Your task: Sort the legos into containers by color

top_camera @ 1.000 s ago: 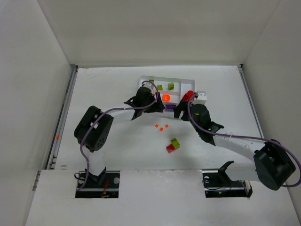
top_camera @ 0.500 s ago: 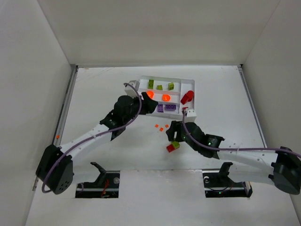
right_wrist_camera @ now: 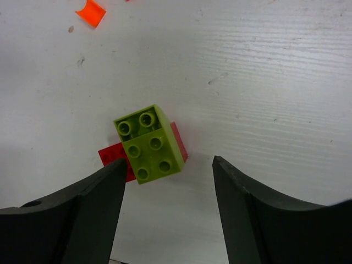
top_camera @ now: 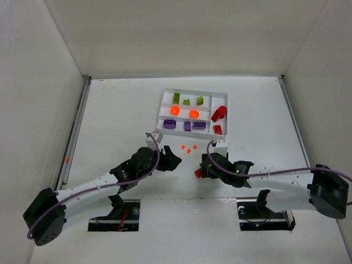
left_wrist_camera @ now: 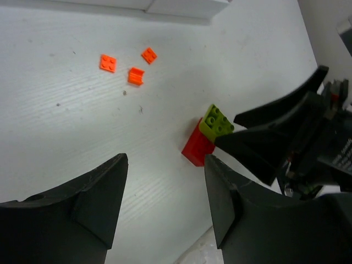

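The right claw hovers wide open and empty directly over the lime green brick stacked on a red brick on the desk, its long axis lying across the closing line, while the left claw, also open and empty, sits farther off.

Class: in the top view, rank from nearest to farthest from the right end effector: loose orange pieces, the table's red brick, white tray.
1. Red brick, just beside the right end effector.
2. Orange pieces, mid-table.
3. White tray, far side.
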Available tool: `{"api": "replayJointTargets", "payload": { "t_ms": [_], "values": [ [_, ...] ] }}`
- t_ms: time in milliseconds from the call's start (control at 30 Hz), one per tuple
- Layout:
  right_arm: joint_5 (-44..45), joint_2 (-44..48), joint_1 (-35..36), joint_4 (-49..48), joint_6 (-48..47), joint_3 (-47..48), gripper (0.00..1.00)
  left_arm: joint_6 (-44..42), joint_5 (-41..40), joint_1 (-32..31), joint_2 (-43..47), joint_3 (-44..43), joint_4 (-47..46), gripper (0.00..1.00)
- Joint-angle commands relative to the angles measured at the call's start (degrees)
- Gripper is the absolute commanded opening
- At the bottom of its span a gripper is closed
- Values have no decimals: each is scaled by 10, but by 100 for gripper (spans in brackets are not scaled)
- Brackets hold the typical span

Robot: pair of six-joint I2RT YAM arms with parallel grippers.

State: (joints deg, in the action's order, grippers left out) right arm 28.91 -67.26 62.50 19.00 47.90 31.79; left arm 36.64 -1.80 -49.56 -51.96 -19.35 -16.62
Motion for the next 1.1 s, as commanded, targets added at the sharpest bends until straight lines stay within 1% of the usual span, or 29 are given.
{"api": "replayJointTargets", "payload": {
  "t_ms": [0, 100, 233, 333, 400, 533, 633, 767, 1067],
  "values": [
    [-4, -5, -14, -16, 3, 19, 68, 4, -9, -35, 8, 16, -20, 56],
    [-10, -13, -15, -41, -9, 19, 60, -11, -13, -65, -9, 20, -21, 57],
    [-17, -33, -18, -52, -15, 25, 52, -18, -41, -97, -25, 26, -28, 59],
    [-18, -48, -19, -63, -20, 29, 36, -8, -49, -100, -40, 26, -30, 60],
    [-13, -41, -18, -67, -19, 33, 29, 24, -59, -101, -50, 27, -38, 61],
    [-3, -3, -17, -98, -31, 40, 26, 113, -62, -96, -60, 33, -83, 62],
    [-7, 1, -22, -114, -45, 52, 26, 173, -66, -89, -66, 42, -124, 58],
    [-16, 0, -24, -131, -48, 65, 26, 197, -67, -84, -78, 39, -155, 53],
    [-46, -1, -24, -182, -45, 58, 26, 207, -78, -78, -110, 43, -215, 48]
  ]
}}
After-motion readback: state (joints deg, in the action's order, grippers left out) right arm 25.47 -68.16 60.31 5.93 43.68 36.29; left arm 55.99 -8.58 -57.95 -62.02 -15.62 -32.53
